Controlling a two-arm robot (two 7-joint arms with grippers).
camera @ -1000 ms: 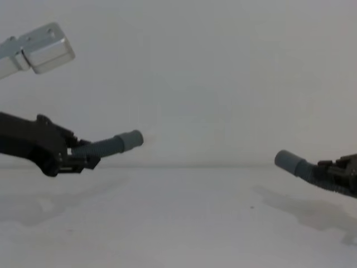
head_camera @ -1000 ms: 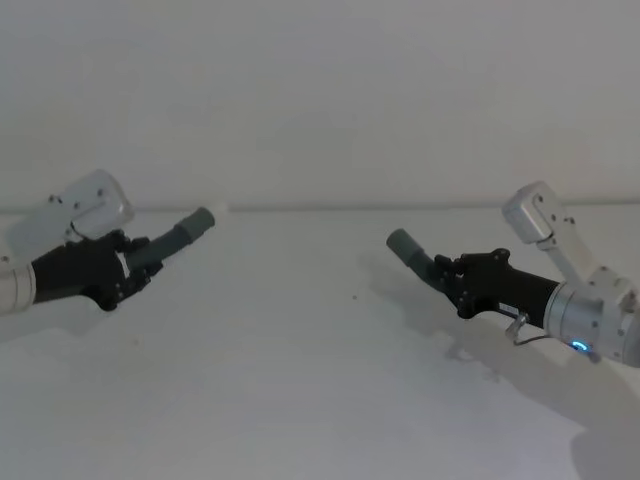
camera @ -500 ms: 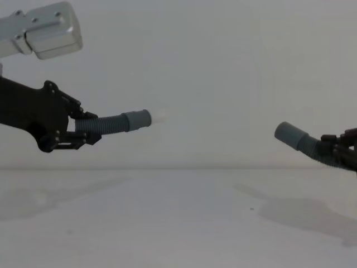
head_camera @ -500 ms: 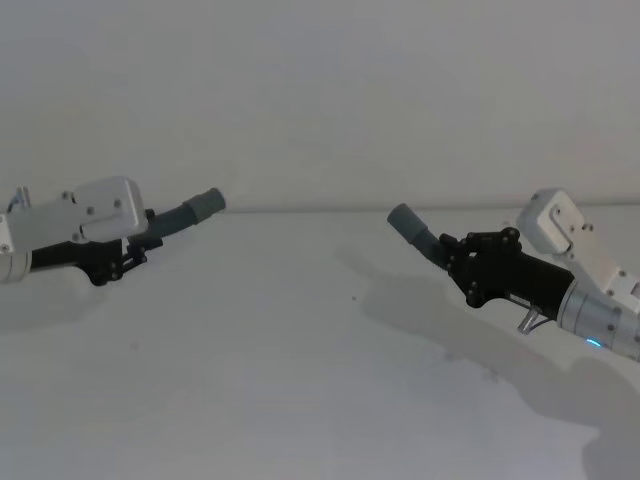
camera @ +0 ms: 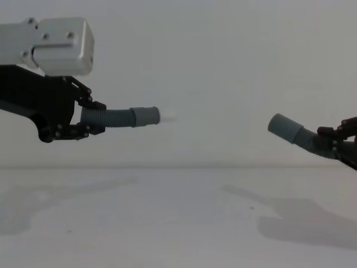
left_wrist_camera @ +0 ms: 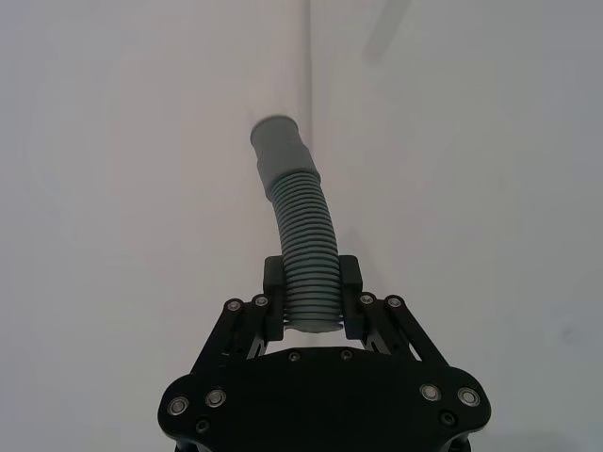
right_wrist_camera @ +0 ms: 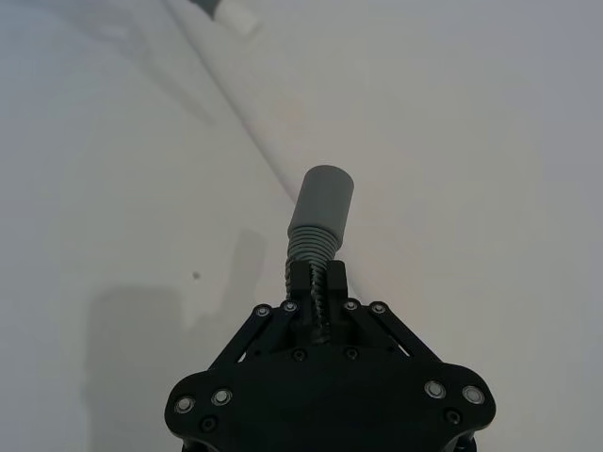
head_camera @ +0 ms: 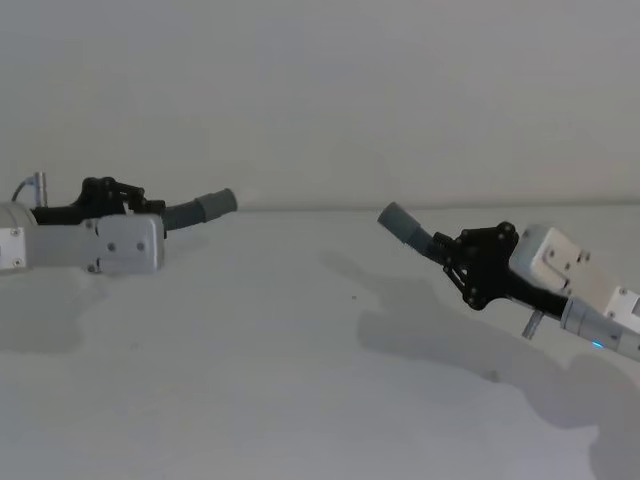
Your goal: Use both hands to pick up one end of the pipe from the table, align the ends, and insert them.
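Note:
The pipe is two separate short grey ribbed hoses held up off the white table [head_camera: 300, 380], one in each gripper. My left gripper [head_camera: 130, 203] is shut on the ribbed part [left_wrist_camera: 303, 235] of one, and its smooth cuff [camera: 145, 116] with a faint whitish tip points roughly level toward the right. My right gripper [head_camera: 468, 265] is shut on the other hose just behind its cuff [camera: 281, 127], which tilts up toward the left. A wide gap separates the two ends. In the right wrist view the cuff [right_wrist_camera: 325, 202] stands past the gripper [right_wrist_camera: 316, 282], with the other end's whitish tip [right_wrist_camera: 236, 14] far off.
A plain pale wall [head_camera: 320, 100] meets the table along its far edge. Shadows of both arms [camera: 307, 223] fall on the tabletop, and a small dark speck [head_camera: 353, 296] lies near its middle.
Both grippers have risen with their pipe ends. The left cuff has levelled out and moved a little toward the right; the right cuff has lifted and edged slightly left.

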